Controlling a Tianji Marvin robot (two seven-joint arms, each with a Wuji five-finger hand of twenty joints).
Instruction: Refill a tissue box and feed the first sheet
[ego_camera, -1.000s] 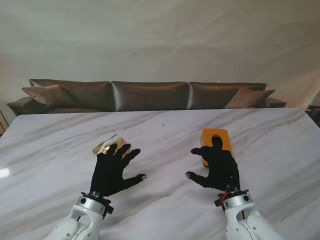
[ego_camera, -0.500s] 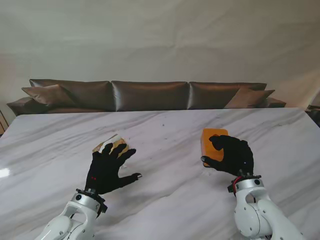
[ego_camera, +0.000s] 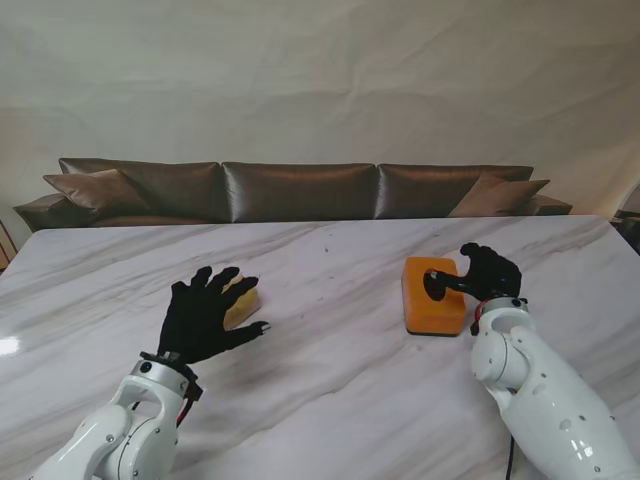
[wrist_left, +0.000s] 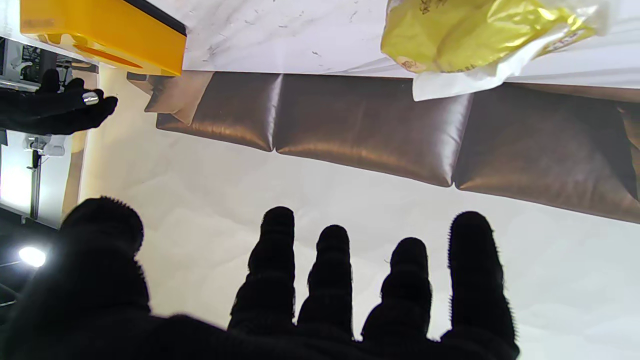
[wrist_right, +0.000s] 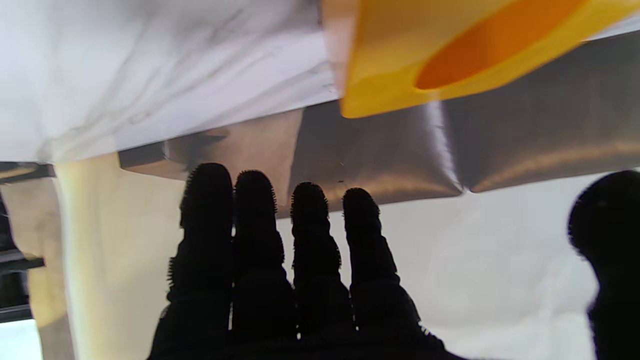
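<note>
Your orange tissue box (ego_camera: 433, 295) sits on the marble table (ego_camera: 330, 370), right of centre, oval slot up; the yellow tissue pack (ego_camera: 240, 301) lies well apart on the left. Your right hand (ego_camera: 482, 272) is at the box's right edge, thumb reaching over the slot; the wrist view shows straight fingers (wrist_right: 260, 235) gripping nothing; your left hand (ego_camera: 203, 315) is spread wide, empty, fingertips well above the pack; brown sofa (ego_camera: 300, 190) beyond.
</note>
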